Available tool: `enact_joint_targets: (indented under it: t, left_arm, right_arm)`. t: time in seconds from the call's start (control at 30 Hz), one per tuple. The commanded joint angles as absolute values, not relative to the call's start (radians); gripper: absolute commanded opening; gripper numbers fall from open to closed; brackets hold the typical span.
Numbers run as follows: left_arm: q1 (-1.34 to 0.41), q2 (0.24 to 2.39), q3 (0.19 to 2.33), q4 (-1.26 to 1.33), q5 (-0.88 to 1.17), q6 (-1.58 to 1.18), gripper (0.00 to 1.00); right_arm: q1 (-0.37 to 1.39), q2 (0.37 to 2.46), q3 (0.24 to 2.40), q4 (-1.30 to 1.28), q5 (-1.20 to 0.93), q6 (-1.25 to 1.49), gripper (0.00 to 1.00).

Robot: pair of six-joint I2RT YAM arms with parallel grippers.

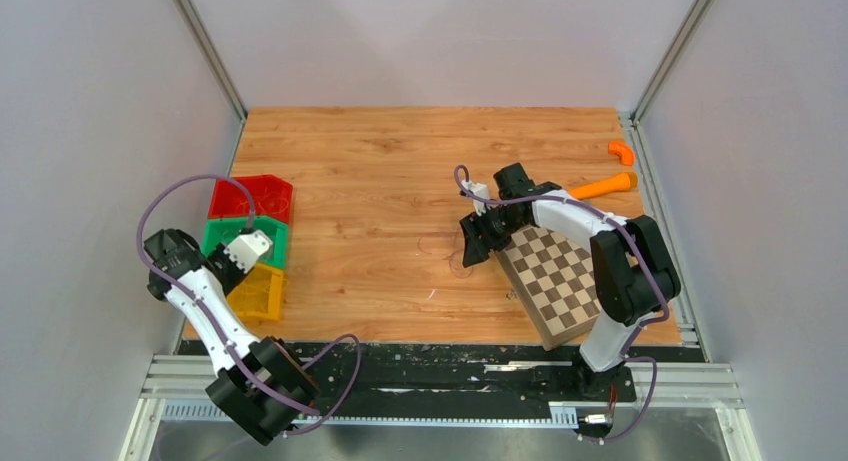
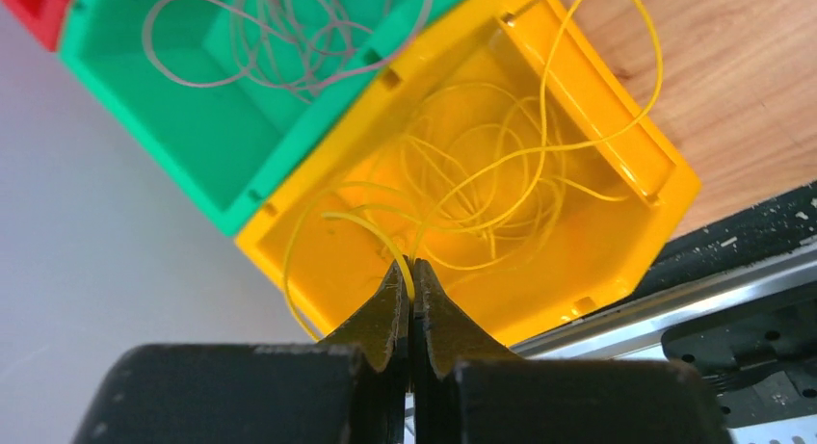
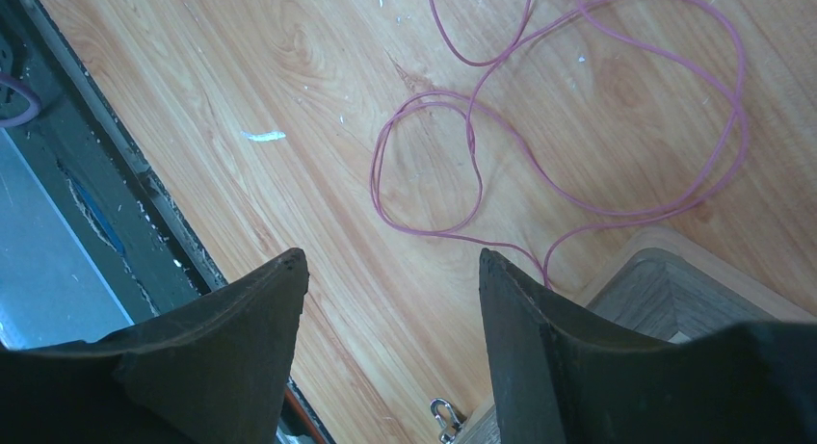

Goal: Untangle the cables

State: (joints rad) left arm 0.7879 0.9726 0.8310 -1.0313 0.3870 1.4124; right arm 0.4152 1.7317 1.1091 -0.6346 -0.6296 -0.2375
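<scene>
While the left tool (image 2: 410, 273) hangs over the yellow bin (image 2: 617, 242) at the left edge of the tabletop (image 1: 380, 171), its two fingers are pressed together with a strand of the yellow cable (image 2: 482, 177) pinched at their tips. That strand arcs up from the tangle, and the rest of the cable lies in loose overlapping loops on the bin's floor, with one long loop spilling over the far rim onto the wood. Just beside it, touching wall to wall, sits the green bin (image 2: 222, 145), which holds a pale grey cable (image 2: 289, 39) coiled in loops of its own, and a corner of the red bin (image 2: 29, 6) shows beyond that. Across the tabletop, the right tool (image 3: 390, 261) hovers above the wood with its fingers spread wide and nothing between them. Below and ahead of it the pink cable (image 3: 374, 169) lies flat on the tabletop in several crossing loops, one end running up against the edge of the chessboard (image 1: 560, 281), which rests near the right arm's base. Well apart, by the far right edge, lie a curved orange piece (image 1: 621, 151) and a longer orange stick (image 1: 603, 187).
</scene>
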Motion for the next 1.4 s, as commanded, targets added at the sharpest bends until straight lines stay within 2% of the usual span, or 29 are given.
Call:
enact_joint_targets:
  t: [0.0, 0.23, 0.53, 0.77, 0.83, 0.87, 0.93, 1.17, 1.37]
  left_arm:
    - [0.815, 0.970, 0.774, -1.021, 0.401, 1.527, 0.00]
    - [0.840, 1.050, 0.749, -0.981, 0.341, 1.561, 0.00]
    - [0.846, 1.121, 0.717, -0.752, 0.300, 1.449, 0.00]
    - [0.846, 1.109, 0.692, -0.771, 0.291, 1.458, 0.01]
    - [0.845, 1.086, 0.703, -0.818, 0.317, 1.461, 0.16]
    - [0.845, 1.080, 0.720, -0.864, 0.335, 1.468, 0.29]
    - [0.845, 1.066, 0.752, -0.924, 0.362, 1.465, 0.41]
    - [0.846, 1.059, 0.891, -1.061, 0.410, 1.424, 0.53]
    - [0.844, 1.038, 1.043, -1.188, 0.536, 1.382, 0.81]
  right_arm:
    - [0.413, 1.701, 1.118, -0.625, -0.645, -0.253, 0.64]
    - [0.412, 1.686, 1.102, -0.630, -0.634, -0.258, 0.64]
    - [0.412, 1.703, 1.125, -0.633, -0.643, -0.248, 0.64]
    - [0.413, 1.719, 1.141, -0.638, -0.645, -0.249, 0.64]
    - [0.413, 1.722, 1.145, -0.640, -0.647, -0.247, 0.64]
    - [0.412, 1.721, 1.147, -0.641, -0.647, -0.247, 0.64]
    - [0.411, 1.721, 1.149, -0.643, -0.645, -0.248, 0.64]
    - [0.411, 1.717, 1.159, -0.655, -0.640, -0.257, 0.65]
    - [0.411, 1.710, 1.168, -0.669, -0.632, -0.275, 0.65]
